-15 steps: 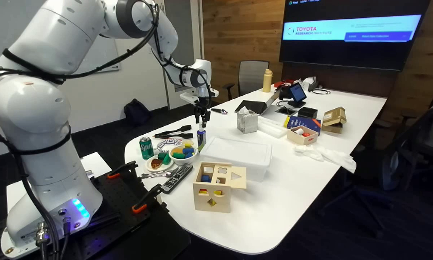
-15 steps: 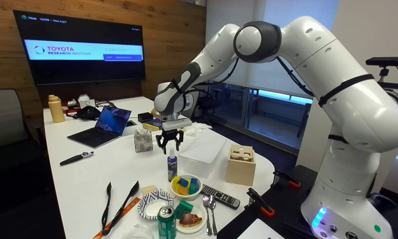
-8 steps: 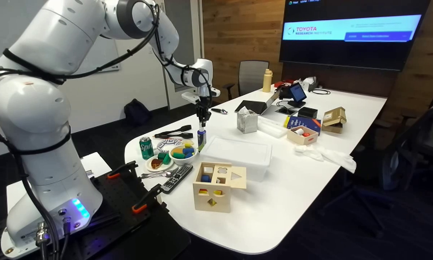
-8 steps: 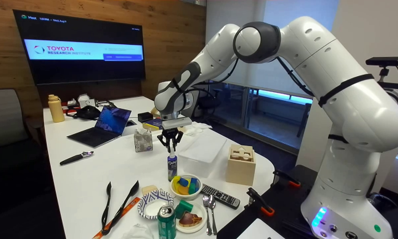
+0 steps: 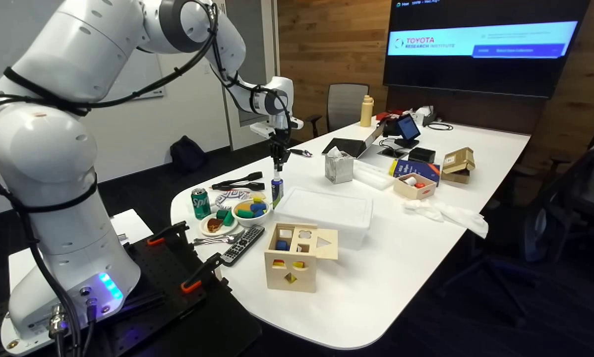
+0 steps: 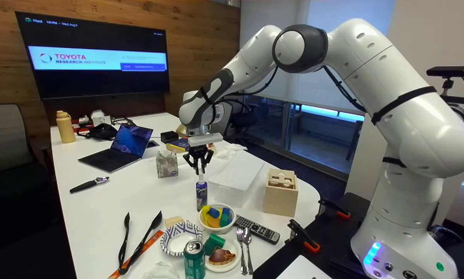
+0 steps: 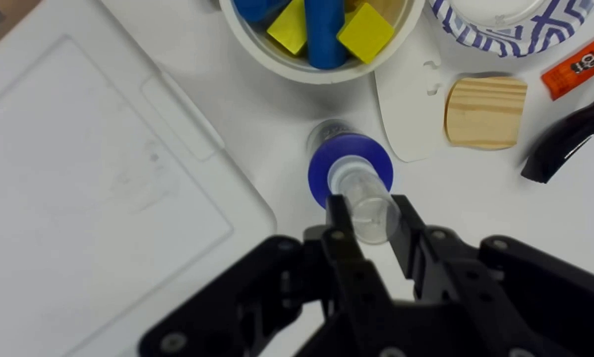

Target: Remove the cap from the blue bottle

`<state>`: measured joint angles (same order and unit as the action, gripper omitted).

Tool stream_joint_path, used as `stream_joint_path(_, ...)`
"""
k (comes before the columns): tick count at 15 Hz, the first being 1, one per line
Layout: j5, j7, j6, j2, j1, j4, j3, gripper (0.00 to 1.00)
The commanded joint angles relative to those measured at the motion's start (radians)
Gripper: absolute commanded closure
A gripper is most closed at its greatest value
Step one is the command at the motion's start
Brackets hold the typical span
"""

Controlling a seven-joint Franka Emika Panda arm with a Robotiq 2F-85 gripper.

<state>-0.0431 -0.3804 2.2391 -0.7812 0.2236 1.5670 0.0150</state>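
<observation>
Blue bottle (image 6: 201, 193) upright beneath the tool (image 6: 200, 171), clear cap (image 7: 371, 215) tight in its pinch.

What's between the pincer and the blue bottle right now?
A clear cap, gripped by the pincer above the blue bottle; the wrist view shows it. Whether cap and bottle touch, I can't tell.

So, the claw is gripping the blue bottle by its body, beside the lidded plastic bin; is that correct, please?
Not quite: the claw grips the clear cap, as the wrist view shows; the blue bottle is beside the lidded plastic bin.
</observation>
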Motion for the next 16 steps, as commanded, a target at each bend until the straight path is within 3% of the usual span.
stream_joint_path(1, 0.02, -0.038, -0.084, 0.042, 0.017, -0.019, 0.009, 0.94)
stream_joint_path(7, 0.042, -0.04, -0.133, 0.03, 0.041, -0.093, -0.002, 0.94)
stream_joint_path(16, 0.093, 0.033, -0.229, -0.359, 0.08, -0.518, -0.019, 0.94)
